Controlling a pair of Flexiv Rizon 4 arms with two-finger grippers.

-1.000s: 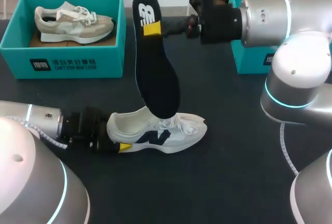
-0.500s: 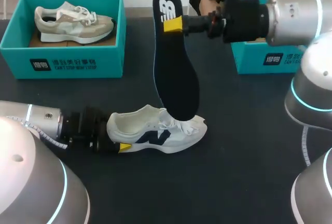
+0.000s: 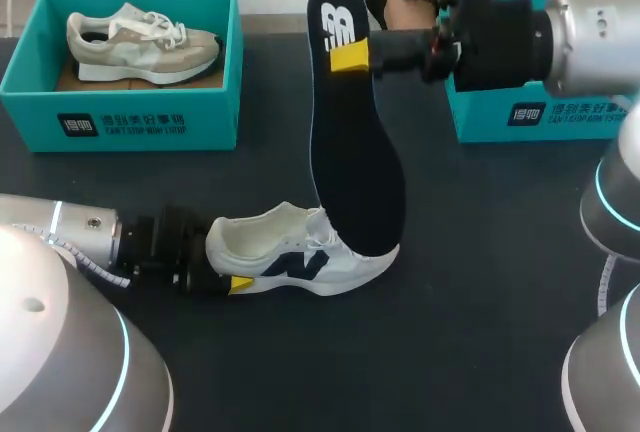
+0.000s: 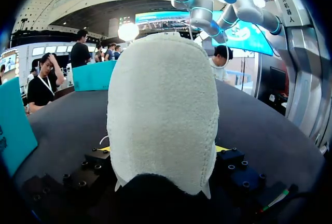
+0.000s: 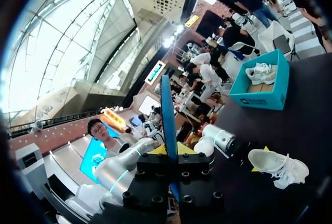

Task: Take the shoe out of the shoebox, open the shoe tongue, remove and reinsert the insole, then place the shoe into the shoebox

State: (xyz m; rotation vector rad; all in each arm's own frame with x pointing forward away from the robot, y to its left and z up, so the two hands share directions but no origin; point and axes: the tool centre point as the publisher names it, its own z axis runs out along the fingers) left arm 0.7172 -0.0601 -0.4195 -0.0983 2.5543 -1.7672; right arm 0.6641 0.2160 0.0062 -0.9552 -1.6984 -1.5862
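Dark table (image 3: 450, 352) — insole (image 3: 355, 152) is held above the shoe (image 3: 300, 257), clamped by the right gripper (image 3: 350, 57), heel pinched by the left gripper (image 3: 228, 270); toe-first reinsertion is judged next.

White two-letter logo on heel end of dark insole (image 3: 355, 152), just above yellow fingertip (image 3: 348, 57) of right hand. Dark single-letter emblem on side of white shoe (image 3: 300, 252) lying on desk (image 3: 450, 302). Teal shoebox (image 3: 120, 124) at far left: front wall carries dark square logo, two lines of dark print beside it. Second teal shoebox (image 3: 530, 117) at far right: same square logo and dark lines on front wall. Wrist views: print on first box too small to make out.
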